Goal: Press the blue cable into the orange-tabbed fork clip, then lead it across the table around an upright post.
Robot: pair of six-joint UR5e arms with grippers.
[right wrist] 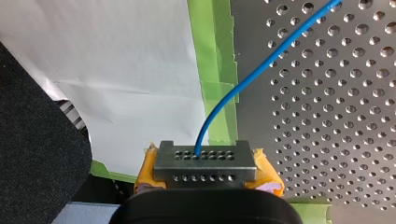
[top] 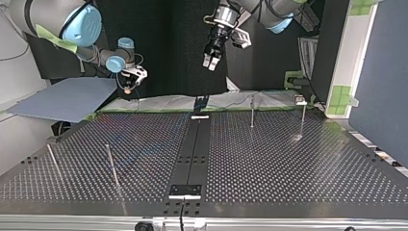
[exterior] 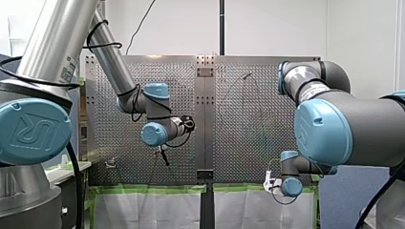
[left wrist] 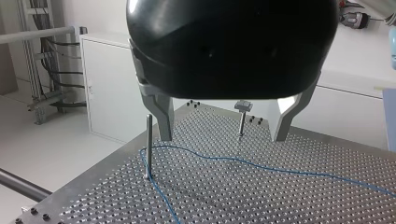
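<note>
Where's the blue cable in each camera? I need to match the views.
Front view: blue cable, faint line on the table's right half.
Top view: faint blue streak on the table's left half.
Left wrist view: bent around an upright post, ahead of my left claw.
Right wrist view: runs from my right claw across the table.
Shared landmark, except left wrist: green tape on the table's edge.

Bright even light w/ glare on table (top: 298, 159)
</note>
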